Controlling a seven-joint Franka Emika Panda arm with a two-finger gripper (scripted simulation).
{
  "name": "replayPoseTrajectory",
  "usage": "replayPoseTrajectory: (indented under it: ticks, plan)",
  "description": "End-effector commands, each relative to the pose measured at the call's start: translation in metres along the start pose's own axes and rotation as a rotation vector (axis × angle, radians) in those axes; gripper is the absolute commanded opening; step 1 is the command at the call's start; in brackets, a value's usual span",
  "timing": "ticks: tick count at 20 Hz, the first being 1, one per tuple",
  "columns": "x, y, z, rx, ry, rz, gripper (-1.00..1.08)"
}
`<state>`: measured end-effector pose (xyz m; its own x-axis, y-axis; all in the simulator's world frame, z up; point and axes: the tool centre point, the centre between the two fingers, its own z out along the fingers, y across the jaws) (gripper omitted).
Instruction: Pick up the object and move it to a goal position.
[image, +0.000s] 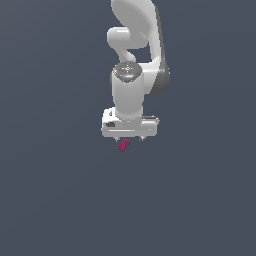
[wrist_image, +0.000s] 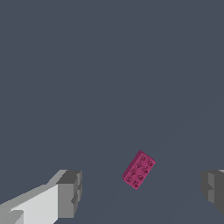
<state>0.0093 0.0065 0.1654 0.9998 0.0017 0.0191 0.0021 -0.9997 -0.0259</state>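
The object is a tiny magenta studded brick lying on the grey floor, turned at an angle. In the wrist view the brick lies between my two fingers, nearer one of them, touching neither. My white gripper hangs just above the brick in the exterior view, its short fingertips pointing down. The jaws stand wide apart, so the gripper is open and holds nothing. One grey finger pad shows clearly, the other only at the frame's edge.
A plain dark grey floor surrounds the brick on all sides. The white arm rises behind the gripper towards the top of the exterior view.
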Motion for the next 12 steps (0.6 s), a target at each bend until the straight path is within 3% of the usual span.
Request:
replayPoseTrajectory:
  ticks: [1, 8, 12]
  plan:
    - [0.0, 0.0, 0.0, 0.0, 0.0, 0.0, 1.0]
    - [0.012, 0.026, -0.015, -0.027, 0.042, 0.03, 1.0]
    - [0.014, 0.029, -0.018, -0.03, 0.047, 0.03, 1.0]
